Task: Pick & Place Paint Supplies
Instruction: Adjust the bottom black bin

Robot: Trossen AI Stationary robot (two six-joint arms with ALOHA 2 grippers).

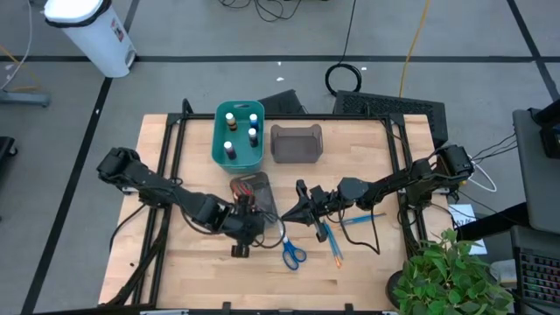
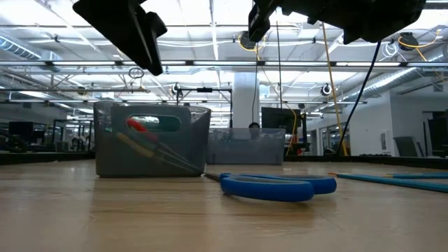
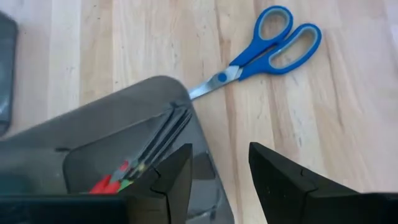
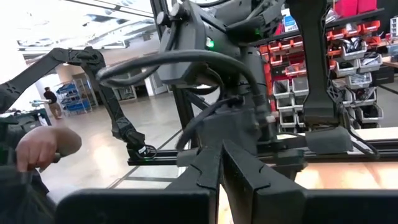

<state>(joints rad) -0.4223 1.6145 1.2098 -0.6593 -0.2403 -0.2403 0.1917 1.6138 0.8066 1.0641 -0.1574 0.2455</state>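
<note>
My left gripper [image 3: 217, 177] hangs open and empty above the near corner of a grey bin [image 1: 254, 194], which holds thin tools with red and green handles [image 3: 115, 180]. Blue-handled scissors [image 3: 267, 50] lie flat on the table just beyond that corner, near the front edge [image 1: 291, 251]. My right gripper [image 4: 224, 168] is shut, empty and raised above the table's middle [image 1: 300, 206], tilted slightly upward. Thin blue and orange brushes [image 1: 334, 243] lie on the wood below and right of it. White-capped paint bottles [image 1: 241, 129] stand in the teal bin [image 1: 219, 144].
A second grey bin [image 1: 296, 143] stands beside the teal one at the far edge. A long blue brush [image 2: 392, 179] lies to the right. A potted plant [image 1: 451, 276] stands at the near right corner. Bare wood stretches along the near left.
</note>
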